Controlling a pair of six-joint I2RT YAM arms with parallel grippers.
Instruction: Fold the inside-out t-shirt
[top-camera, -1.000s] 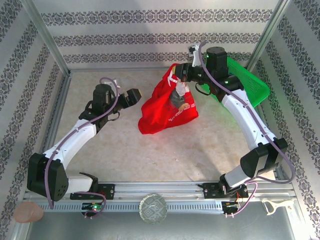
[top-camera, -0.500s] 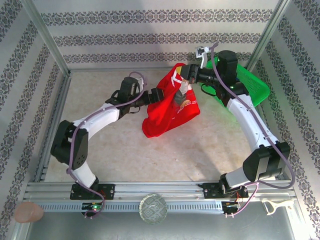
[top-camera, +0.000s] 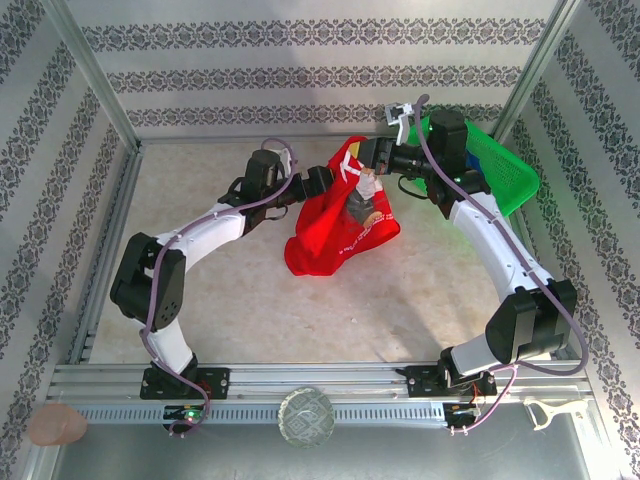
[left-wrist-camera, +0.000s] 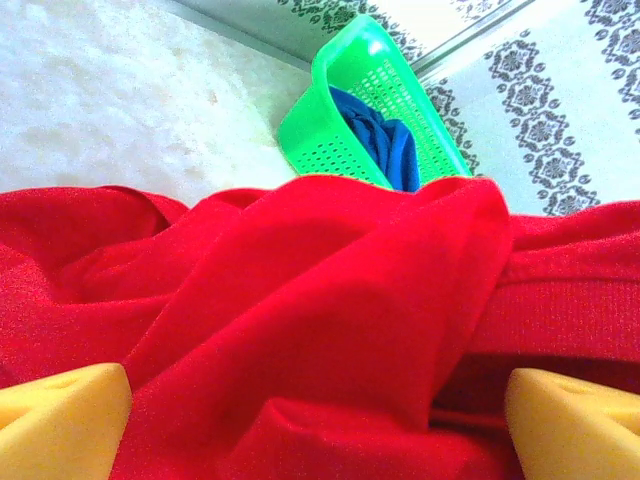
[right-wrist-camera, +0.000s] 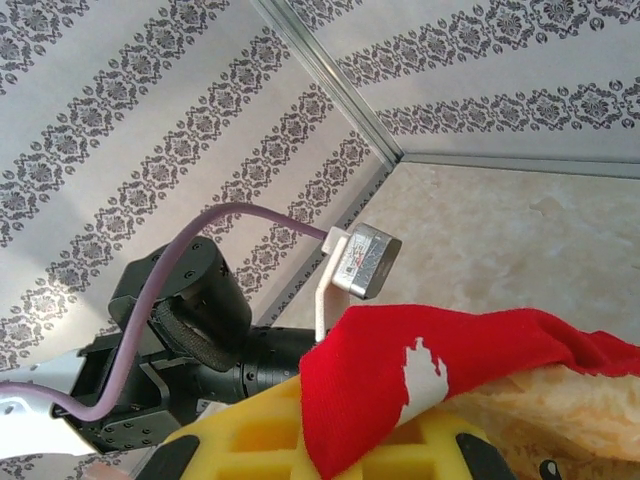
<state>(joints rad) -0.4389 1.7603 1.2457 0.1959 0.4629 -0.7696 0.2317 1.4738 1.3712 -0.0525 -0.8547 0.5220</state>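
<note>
Toward the back middle of the table (top-camera: 230, 290), the inside-out t-shirt (top-camera: 335, 230) hangs in a bunched red heap from the right gripper (top-camera: 362, 163). That gripper is clamped on the shirt's top edge, and the lower folds rest on the surface. From the right wrist, red cloth with a small white patch (right-wrist-camera: 425, 375) drapes over a yellow finger. The left gripper (top-camera: 322, 184) sits at the shirt's left side, its fingers (left-wrist-camera: 60, 420) spread wide with red cloth between them. Beyond the shirt stands a green basket (left-wrist-camera: 360, 100) holding a dark blue garment (left-wrist-camera: 385, 140).
</note>
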